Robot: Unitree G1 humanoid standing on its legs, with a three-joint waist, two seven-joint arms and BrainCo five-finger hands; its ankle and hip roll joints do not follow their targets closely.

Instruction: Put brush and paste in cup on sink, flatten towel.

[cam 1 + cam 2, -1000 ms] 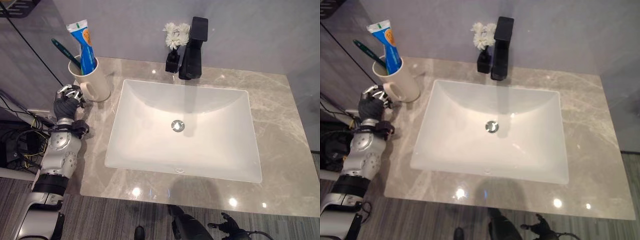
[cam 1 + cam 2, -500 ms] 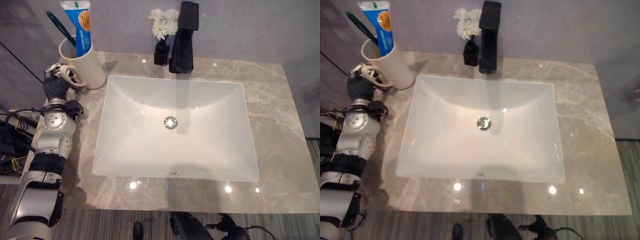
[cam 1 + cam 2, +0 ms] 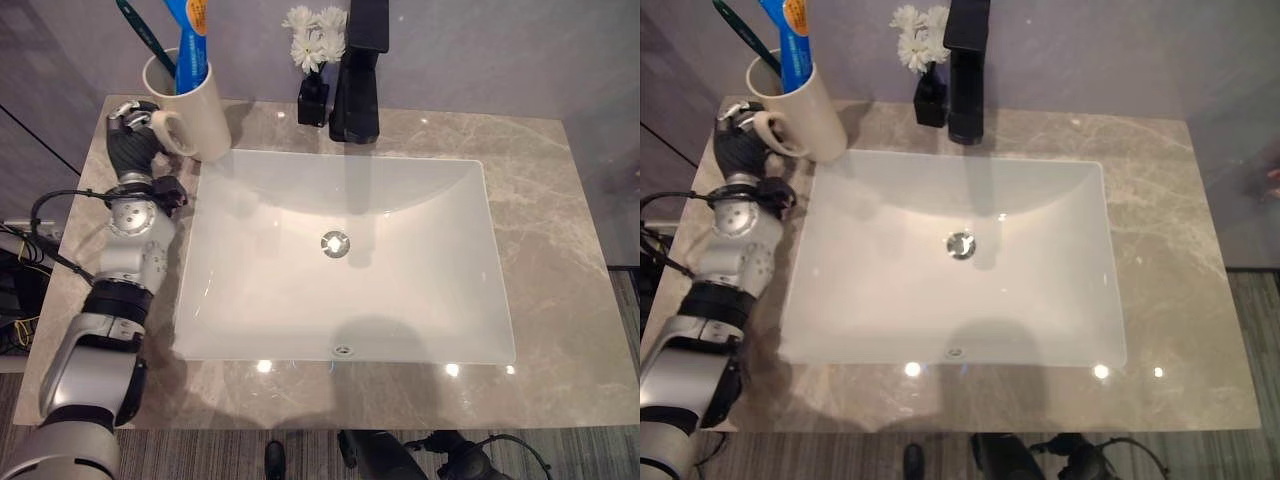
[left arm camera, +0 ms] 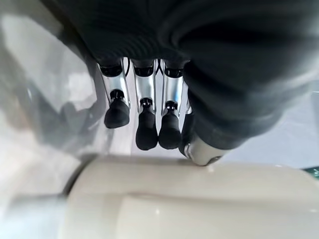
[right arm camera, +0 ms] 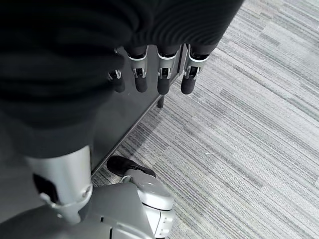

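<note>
A grey marbled countertop (image 3: 560,250) spreads across the head views, with a white rectangular sink basin (image 3: 345,270) sunk into its middle and a round metal drain (image 3: 335,242) at the basin's centre. At 12 o'clock from the drain, on the back edge of the counter, stands a tall black faucet (image 3: 360,75). Just beside it, toward 11 o'clock, is a small black vase (image 3: 313,100) holding white flowers (image 3: 313,35).

At about 10 o'clock from the drain, near the counter's far left corner, stands the cup (image 3: 193,100): a tall cream-coloured mug, upright, its loop handle facing the robot's left arm. A blue toothpaste tube (image 3: 193,30) with an orange patch stands in it, and a dark green toothbrush (image 3: 143,25) leans out beside the tube toward 10 o'clock; both run past the top edge of the views.

The left hand (image 3: 133,140) is at the cup's handle, at 9 o'clock from the mug. In the left wrist view its fingers (image 4: 146,132) are curled nearly shut just above the cream surface, and whether they touch it is hard to judge.

The right hand (image 5: 149,69) hangs low over striped grey carpet (image 5: 249,149), fingers straight and holding nothing.
</note>
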